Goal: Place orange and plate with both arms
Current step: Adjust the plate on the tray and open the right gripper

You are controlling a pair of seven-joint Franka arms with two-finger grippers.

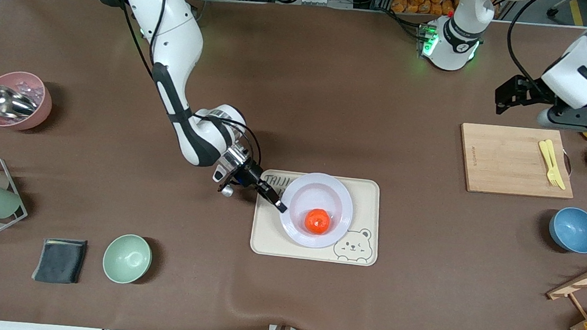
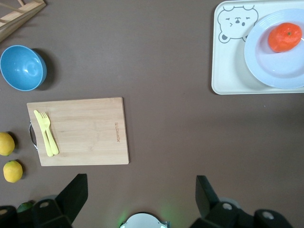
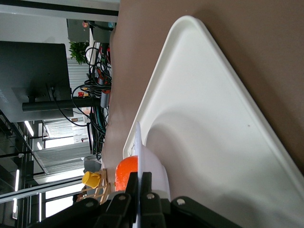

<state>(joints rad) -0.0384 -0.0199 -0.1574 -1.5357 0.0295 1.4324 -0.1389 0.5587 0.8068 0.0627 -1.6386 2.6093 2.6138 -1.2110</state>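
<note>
— On the brown table (image 1: 299,96), what's the biggest thing that matters?

— A cream tray (image 1: 265,239) near the middle, printed with a bear face at the corner nearest the front camera and letters reading "TAIJI" at the corner under the right gripper (image 1: 275,199); the rest of the wording is covered. Resting in that tray is the plate (image 1: 318,191), flat and round, so no long axis to speak of.

— And the right gripper?

— Low at the plate's rim on the right arm's side. The right wrist view shows its fingers (image 3: 146,183) narrowed onto the thin rim of the plate (image 3: 151,164), pinching it.

— The left gripper?

— Its arm waits, held up over the table edge past the cutting board (image 1: 516,160). In the left wrist view the left gripper (image 2: 141,197) has its fingers spread wide, holding nothing.

— Any writing there?

— A small mark is burned into the board, too small to read.

— The orange?

— The orange (image 1: 317,221) sits on the plate's shallow centre, toward the side nearer the front camera, dimpled top facing up.
</note>
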